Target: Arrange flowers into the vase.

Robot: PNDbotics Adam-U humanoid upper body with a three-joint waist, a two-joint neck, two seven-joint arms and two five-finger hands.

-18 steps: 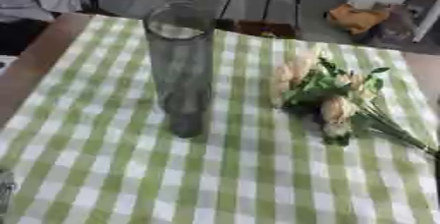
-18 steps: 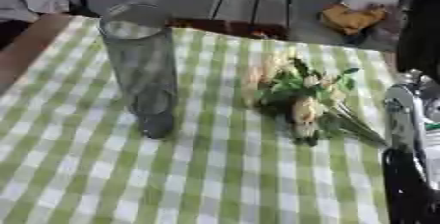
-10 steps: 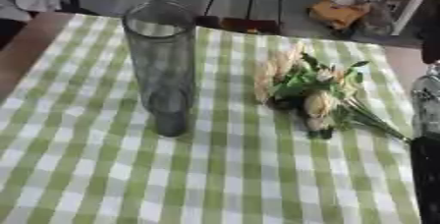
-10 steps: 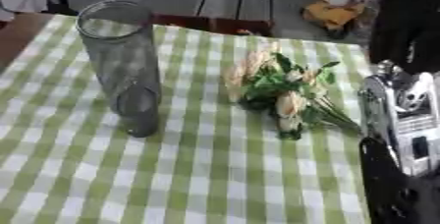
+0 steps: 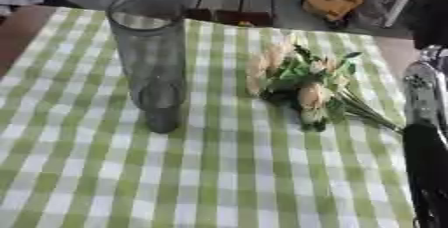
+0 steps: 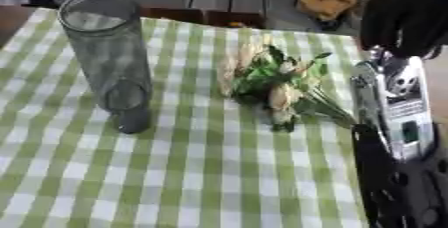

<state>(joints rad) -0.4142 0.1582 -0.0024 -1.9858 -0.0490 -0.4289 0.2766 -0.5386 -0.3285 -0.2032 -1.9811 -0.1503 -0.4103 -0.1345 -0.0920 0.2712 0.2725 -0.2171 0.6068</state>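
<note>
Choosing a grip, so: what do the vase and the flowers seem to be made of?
The vase looks like clear, smooth glass: the checked cloth shows through its wall. The flowers have pale cream heads and green leaves; whether they are fresh or fabric cannot be told. The cloth looks like matte woven fabric.

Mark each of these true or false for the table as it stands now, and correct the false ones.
1. The vase stands upright. True.
2. The flowers are already in the vase. False: they lie on the checked tablecloth, to the vase's right, apart from it.
3. The tablecloth is green and white. True.
4. The right hand holds the flowers. False: it hangs above the table's far right corner, clear of them.
5. The vase is lying on its side. False: it stands on its base.
</note>
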